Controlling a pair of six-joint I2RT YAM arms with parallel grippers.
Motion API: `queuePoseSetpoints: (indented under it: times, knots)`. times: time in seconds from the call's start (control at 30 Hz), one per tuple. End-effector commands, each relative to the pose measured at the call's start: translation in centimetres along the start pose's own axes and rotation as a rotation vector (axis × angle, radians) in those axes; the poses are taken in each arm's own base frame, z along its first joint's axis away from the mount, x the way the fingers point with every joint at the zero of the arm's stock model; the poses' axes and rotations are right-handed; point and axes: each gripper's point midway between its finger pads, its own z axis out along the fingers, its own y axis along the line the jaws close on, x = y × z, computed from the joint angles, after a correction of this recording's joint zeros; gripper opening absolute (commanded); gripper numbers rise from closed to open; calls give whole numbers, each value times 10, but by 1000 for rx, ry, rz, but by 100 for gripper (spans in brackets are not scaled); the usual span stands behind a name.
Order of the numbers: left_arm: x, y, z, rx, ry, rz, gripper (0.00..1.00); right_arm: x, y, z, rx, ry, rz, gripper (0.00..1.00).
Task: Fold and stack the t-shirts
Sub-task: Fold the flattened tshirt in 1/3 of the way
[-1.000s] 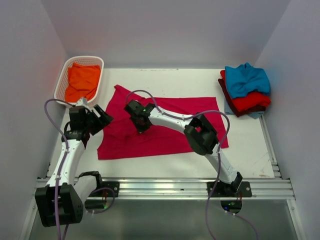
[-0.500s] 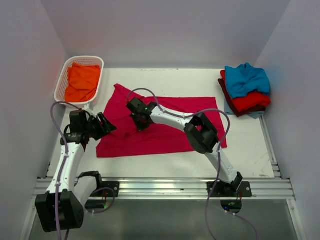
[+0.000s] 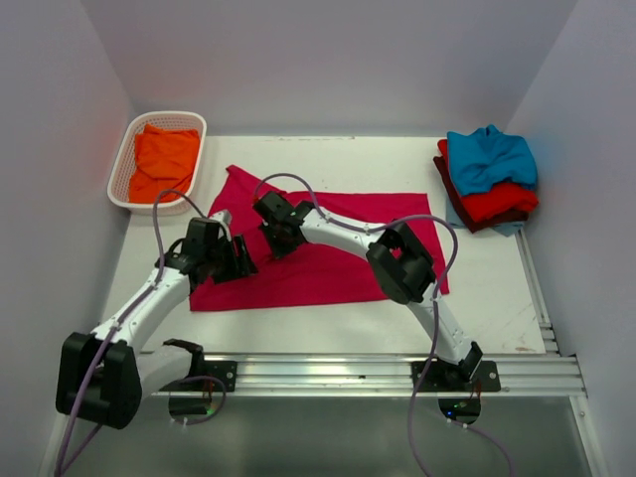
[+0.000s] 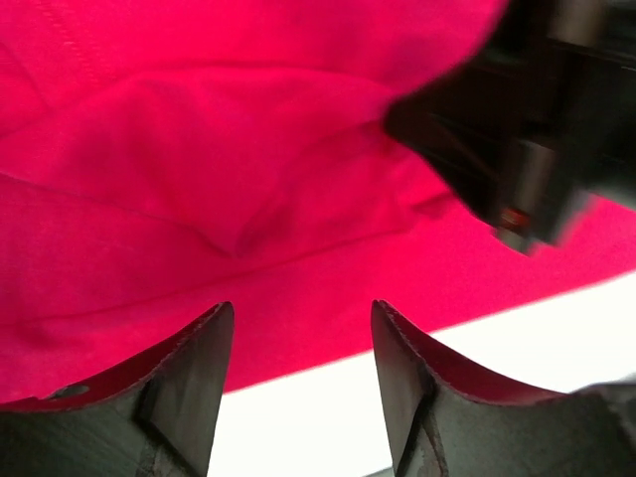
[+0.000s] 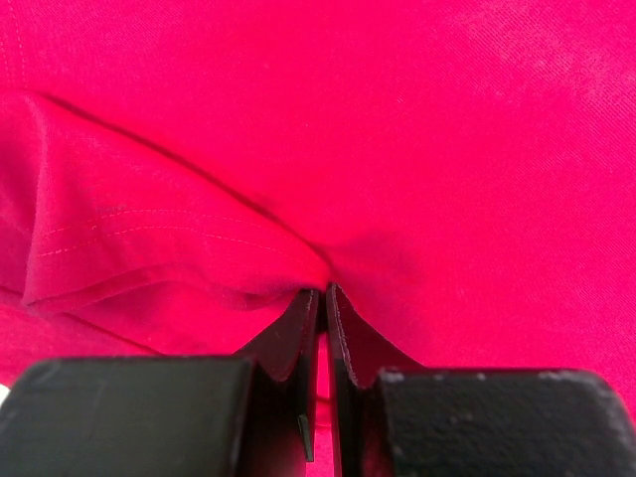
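A crimson-pink t-shirt (image 3: pixel 338 258) lies spread on the white table. My right gripper (image 3: pixel 281 237) is shut on a pinched fold of it a little left of its middle; in the right wrist view (image 5: pixel 323 293) the cloth bunches between the closed fingers. My left gripper (image 3: pixel 237 268) is open at the shirt's lower left edge; in the left wrist view (image 4: pixel 303 323) its fingers straddle the hem of the crimson-pink t-shirt (image 4: pixel 199 199) without holding it. An orange t-shirt (image 3: pixel 164 159) lies in the basket. Teal-blue (image 3: pixel 489 157), red (image 3: pixel 497 202) and maroon shirts are stacked at the back right.
A white lattice basket (image 3: pixel 121 164) stands at the back left. The shirt stack sits by the right wall. A metal rail (image 3: pixel 328 370) runs along the near table edge. Purple cables loop over both arms.
My left gripper has swung right and down from beside the basket onto the shirt's lower left edge. The right gripper has stayed shut on the cloth, shifting slightly.
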Motion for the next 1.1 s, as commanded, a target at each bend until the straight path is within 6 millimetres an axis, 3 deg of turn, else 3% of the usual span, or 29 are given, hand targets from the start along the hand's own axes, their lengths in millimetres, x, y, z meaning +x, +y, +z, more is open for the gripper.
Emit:
queuePoseSetpoints:
  times: [0.0, 0.23, 0.63, 0.8, 0.93, 1.0, 1.07]
  knots:
    - [-43, 2, 4, -114, -138, 64, 60, 7, 0, 12, -20, 19, 14, 8]
    - [-60, 5, 10, -243, -183, 127, 58, 8, -3, 12, -28, 25, 17, 7]
    - [-35, 11, 38, -321, -72, 174, 56, 6, -8, 12, -27, 24, 21, 7]
    - [-37, 14, 40, -352, -74, 181, 54, 9, -12, 15, -21, 32, 27, 7]
    - [-39, 19, 42, -381, -78, 182, 44, 10, -14, 16, -19, 35, 29, 6]
    - [-38, 23, 45, -400, -72, 181, 32, 11, -16, 16, -18, 36, 32, 6]
    - [-37, 24, 47, -408, -65, 181, 26, 10, -16, 15, -18, 32, 33, 6]
